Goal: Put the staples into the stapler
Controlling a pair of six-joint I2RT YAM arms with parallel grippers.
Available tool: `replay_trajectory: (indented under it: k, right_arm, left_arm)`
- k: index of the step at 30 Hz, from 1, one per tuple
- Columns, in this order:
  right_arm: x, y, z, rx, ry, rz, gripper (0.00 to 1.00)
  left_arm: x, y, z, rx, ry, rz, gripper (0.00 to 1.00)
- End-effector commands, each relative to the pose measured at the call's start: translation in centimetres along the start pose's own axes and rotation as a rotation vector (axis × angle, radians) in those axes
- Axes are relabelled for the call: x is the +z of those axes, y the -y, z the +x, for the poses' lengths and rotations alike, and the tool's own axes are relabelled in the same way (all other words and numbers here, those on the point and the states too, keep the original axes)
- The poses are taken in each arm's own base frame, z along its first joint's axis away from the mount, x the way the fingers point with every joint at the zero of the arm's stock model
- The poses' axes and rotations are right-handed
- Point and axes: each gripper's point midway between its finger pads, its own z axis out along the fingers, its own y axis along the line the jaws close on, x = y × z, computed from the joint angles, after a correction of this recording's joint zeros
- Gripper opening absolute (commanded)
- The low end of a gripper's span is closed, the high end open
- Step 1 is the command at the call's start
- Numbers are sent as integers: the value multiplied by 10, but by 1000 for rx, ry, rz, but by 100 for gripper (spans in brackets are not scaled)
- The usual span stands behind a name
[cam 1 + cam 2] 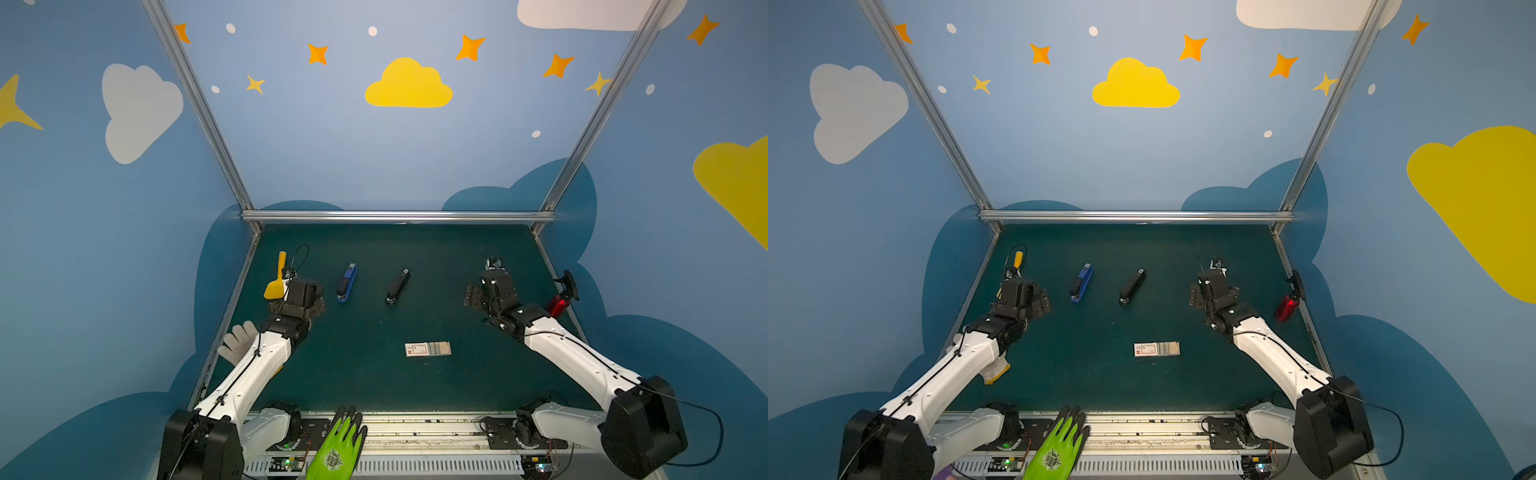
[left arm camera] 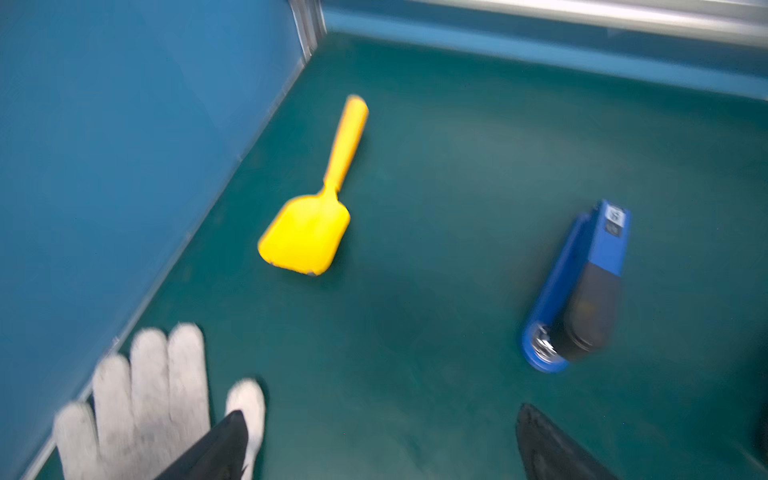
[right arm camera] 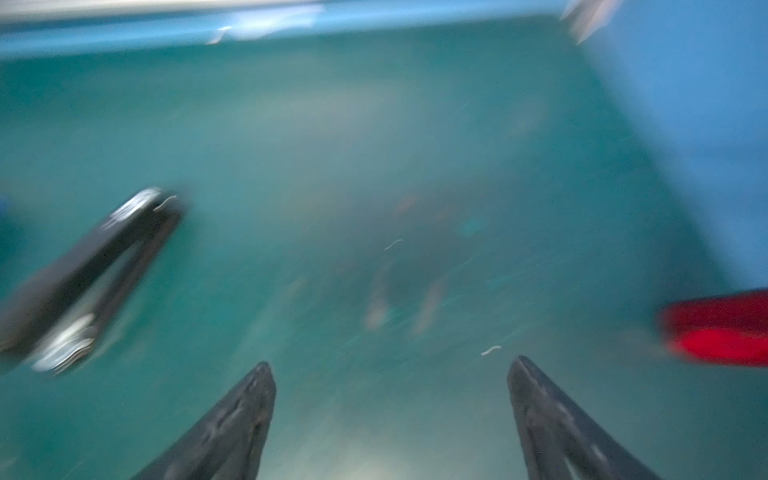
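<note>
Hovering at the start: both arms empty, no staples loaded yet.
Left fingers and right fingers are spread wide, holding nothing. Staples box sits toward the table's front edge, right of centre, tray slid partly out. Blue stapler and black stapler lie mid-table and look closed. Next, probably: open one stapler, then pinch a strip from the box.

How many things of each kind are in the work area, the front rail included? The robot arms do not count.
Staplers: 2, the blue stapler and the black stapler
Gloves: 2, the grey glove and the green glove
Boxes: 1, the box of staples
Scoops: 1, the yellow scoop
Other: 1, the red object
Total: 7
</note>
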Motion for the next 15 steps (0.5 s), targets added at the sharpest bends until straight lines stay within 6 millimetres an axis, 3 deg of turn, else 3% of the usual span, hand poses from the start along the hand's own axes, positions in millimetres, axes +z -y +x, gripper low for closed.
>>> replay_trajectory:
  k: [1,4,8,12,15]
  right_arm:
    - [-1,50,-11,-46,228,242,89]
    - [9,72,1,-33,258,295,89]
    - [34,86,24,-45,106,347,89]
    - [45,76,11,-61,204,276,89]
    - [63,66,17,-107,205,145,89]
  left_arm:
    - [10,-17,-32,-33,201,-58,99]
    - [35,-28,-26,-91,173,-82,99]
    - [61,-20,-21,-73,216,-68,99]
    - [71,-9,-12,-58,288,-13,99]
    - [75,-3,-4,-60,319,12,99]
